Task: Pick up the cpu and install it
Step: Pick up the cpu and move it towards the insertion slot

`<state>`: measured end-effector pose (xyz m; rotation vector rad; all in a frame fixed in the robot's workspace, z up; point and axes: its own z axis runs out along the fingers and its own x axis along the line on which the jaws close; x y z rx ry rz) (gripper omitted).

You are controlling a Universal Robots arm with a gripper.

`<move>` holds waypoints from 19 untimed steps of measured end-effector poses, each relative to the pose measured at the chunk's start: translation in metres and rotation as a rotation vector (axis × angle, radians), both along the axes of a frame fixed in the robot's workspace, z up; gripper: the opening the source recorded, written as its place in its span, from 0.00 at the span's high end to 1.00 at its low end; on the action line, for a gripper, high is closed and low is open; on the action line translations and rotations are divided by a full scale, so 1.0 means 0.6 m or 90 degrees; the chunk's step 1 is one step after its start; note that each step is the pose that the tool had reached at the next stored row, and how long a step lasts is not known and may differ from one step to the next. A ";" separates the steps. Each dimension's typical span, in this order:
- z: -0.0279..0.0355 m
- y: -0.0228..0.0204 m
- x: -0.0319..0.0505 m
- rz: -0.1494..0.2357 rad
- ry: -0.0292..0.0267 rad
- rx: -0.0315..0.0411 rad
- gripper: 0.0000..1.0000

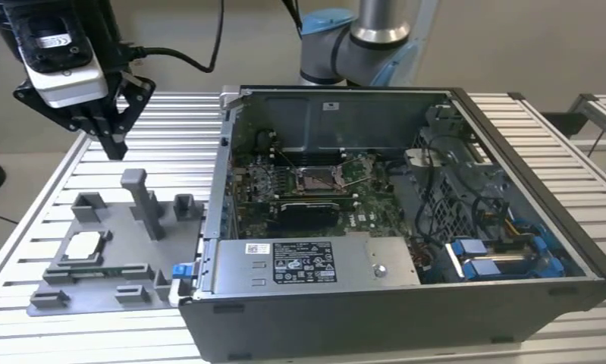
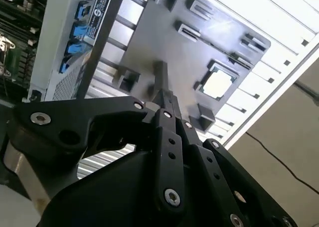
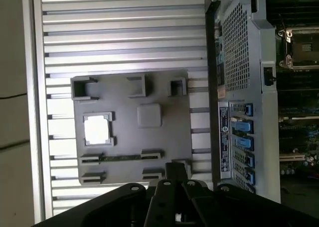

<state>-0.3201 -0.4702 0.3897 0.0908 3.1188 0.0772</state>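
While my tool (image 1: 114, 148) hangs clear of the fixture (image 1: 130, 249), its fingers look closed, empty. The cpu (image 1: 83, 246) lies flat in a pocket, silvery face up, edges square to the fixture.

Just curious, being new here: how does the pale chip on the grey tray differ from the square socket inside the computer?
The cpu is plain silvery-white; the socket is dark within a metal frame. The cpu lies on the grey fixture outside the case; the socket sits inside it. Both are square and flat.
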 end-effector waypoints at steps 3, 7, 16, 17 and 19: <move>-0.001 0.0033 -0.014 0.001 0.0000 0.0000 1.00; -0.003 0.0073 -0.032 0.003 0.0000 0.0000 1.00; -0.008 0.0140 -0.066 0.010 0.0000 0.0000 1.00; -0.009 0.0143 -0.069 0.012 0.0001 -0.0001 1.00; -0.010 0.0145 -0.071 0.019 -0.0001 0.0001 1.00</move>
